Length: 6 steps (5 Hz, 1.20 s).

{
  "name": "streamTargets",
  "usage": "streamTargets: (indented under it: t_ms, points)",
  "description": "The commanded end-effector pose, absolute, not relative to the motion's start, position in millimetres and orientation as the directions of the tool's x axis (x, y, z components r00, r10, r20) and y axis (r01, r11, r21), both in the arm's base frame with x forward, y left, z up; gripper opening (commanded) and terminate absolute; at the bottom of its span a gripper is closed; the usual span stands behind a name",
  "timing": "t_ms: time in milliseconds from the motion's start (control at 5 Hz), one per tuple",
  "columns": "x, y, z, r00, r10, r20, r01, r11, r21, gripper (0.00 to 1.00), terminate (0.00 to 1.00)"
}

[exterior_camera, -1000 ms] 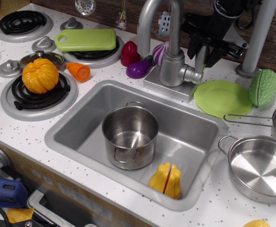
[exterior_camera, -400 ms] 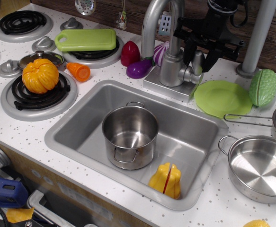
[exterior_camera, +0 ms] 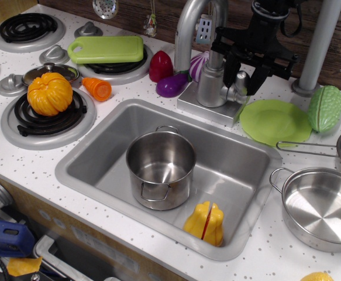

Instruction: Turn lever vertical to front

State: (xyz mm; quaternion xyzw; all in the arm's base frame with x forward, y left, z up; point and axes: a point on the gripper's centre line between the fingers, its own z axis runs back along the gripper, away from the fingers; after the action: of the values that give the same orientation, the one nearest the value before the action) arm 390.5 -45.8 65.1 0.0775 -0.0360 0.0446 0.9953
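Observation:
The lever (exterior_camera: 242, 81) is a small silver-grey paddle on a short stub on the right side of the faucet body (exterior_camera: 212, 82). It stands roughly upright. My black gripper (exterior_camera: 243, 75) hangs over it from the back. Its two fingers (exterior_camera: 226, 65) straddle the paddle, one on each side, with gaps showing. The jaws look open and are not clamped on it. The curved spout (exterior_camera: 193, 17) rises to the left of the gripper.
A steel pot (exterior_camera: 160, 167) and a yellow toy (exterior_camera: 205, 223) sit in the sink (exterior_camera: 100, 146). A green plate (exterior_camera: 275, 121), a green vegetable (exterior_camera: 325, 108) and a grey pole (exterior_camera: 316, 47) stand right of the faucet. An eggplant (exterior_camera: 172, 85) lies to its left. A pan (exterior_camera: 319, 208) is at the right.
My gripper has moved left and down from the back right, so its fingers now straddle the lever. The lever looks slightly lower and shifted left.

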Motion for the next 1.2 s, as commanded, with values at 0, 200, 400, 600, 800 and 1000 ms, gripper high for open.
streamTargets:
  t_ms: [0,200,400,600,800,1000]
  points:
    - [386,-53,73,0.991,0.086,0.103,-0.1,0.986,0.137,0.0,0.0]
    - [381,-52,67,0.992,0.084,0.091,-0.096,0.987,0.132,0.0,0.0]
    - [381,-52,56,0.992,0.084,0.095,-0.096,0.988,0.122,0.0,0.0]
    - [382,-52,45,0.991,0.084,0.108,-0.096,0.989,0.11,0.0,0.0]
    - [381,-50,42,0.99,0.085,0.115,-0.098,0.989,0.112,0.0,0.0]
    - [380,-49,44,0.99,0.073,0.119,-0.087,0.989,0.116,1.0,0.0]
